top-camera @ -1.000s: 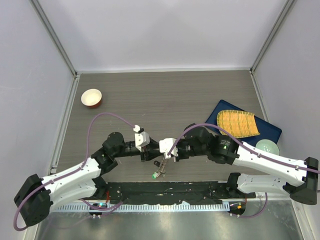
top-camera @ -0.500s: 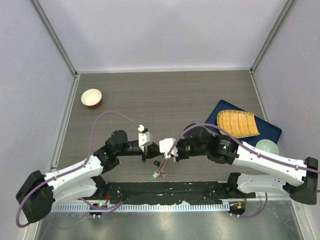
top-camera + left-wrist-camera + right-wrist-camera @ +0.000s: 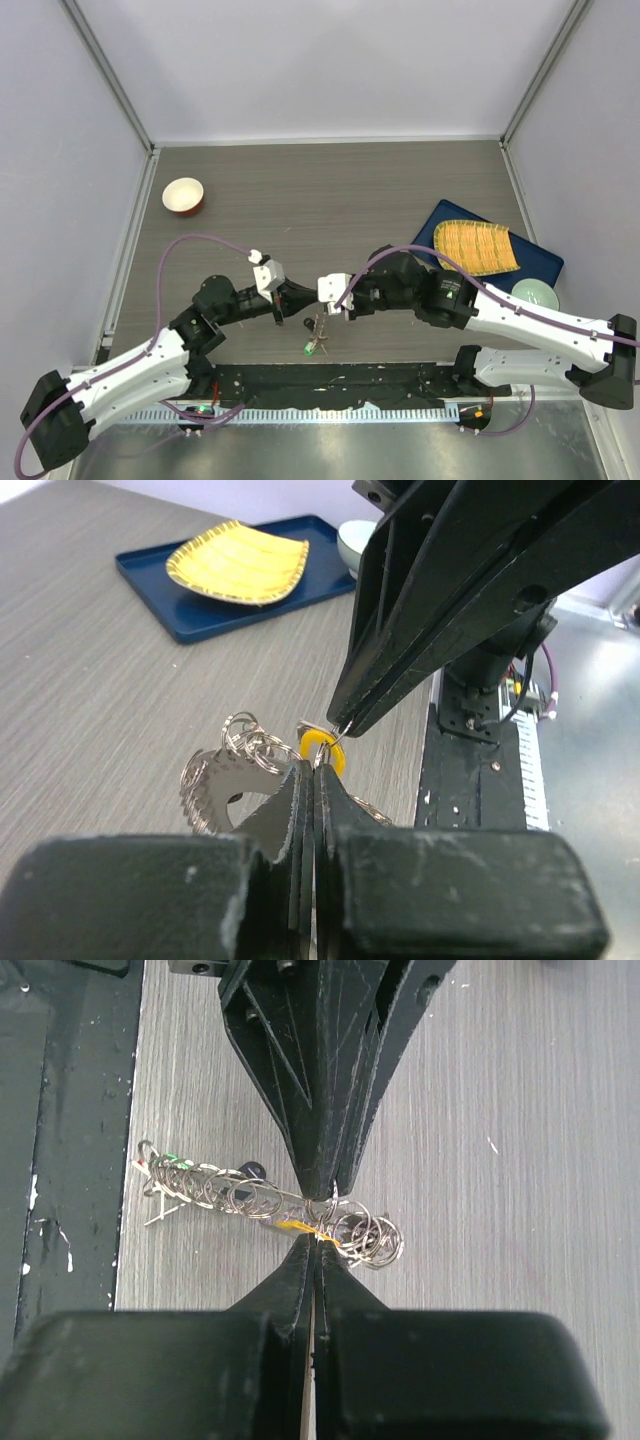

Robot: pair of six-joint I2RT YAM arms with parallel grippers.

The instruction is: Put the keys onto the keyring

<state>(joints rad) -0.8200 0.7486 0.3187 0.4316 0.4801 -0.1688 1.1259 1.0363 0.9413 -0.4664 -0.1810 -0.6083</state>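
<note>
The keys hang in one bunch of small silver rings [image 3: 365, 1235] on the toothed grey keyring [image 3: 205, 790], held well above the table near the front edge [image 3: 318, 330]. A green tag [image 3: 311, 350] marks its low end. A yellow-tagged key [image 3: 323, 746] sits at the top of the bunch. My left gripper [image 3: 312, 767] is shut on a thin silver ring by that yellow tag. My right gripper [image 3: 318, 1245] faces it tip to tip, shut on a thin split ring beside the same tag. The right fingertips [image 3: 362, 702] come down from above in the left wrist view.
A red-and-white bowl [image 3: 183, 195] stands at the back left. A blue tray [image 3: 540, 262] with a yellow ribbed plate [image 3: 475, 246] lies on the right, and a pale green bowl [image 3: 535, 295] is beside it. The black base rail [image 3: 330, 385] runs along the near edge.
My left gripper has closed on a thin silver ring by the yellow tag, and the left arm's elbow has swung left and down. The right gripper stays shut, with the bunch still hanging from it.
</note>
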